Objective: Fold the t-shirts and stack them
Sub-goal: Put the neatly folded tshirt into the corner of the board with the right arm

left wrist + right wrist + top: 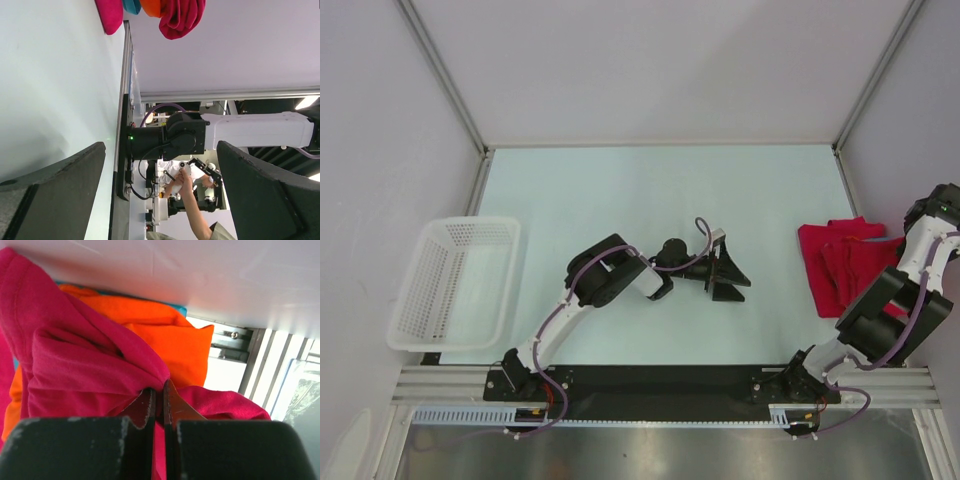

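A crimson red t-shirt lies crumpled at the table's right side, partly under my right arm. In the right wrist view my right gripper is shut on a fold of this red t-shirt; an orange t-shirt and a sliver of teal lie behind it. My left gripper rests open and empty at the table's middle, well left of the shirts. The left wrist view shows its jaws wide apart, with pink, teal, orange and red shirts far ahead.
A white lattice basket stands empty at the table's left edge. Grey walls and metal frame posts enclose the back and sides. The right arm's base shows in the left wrist view.
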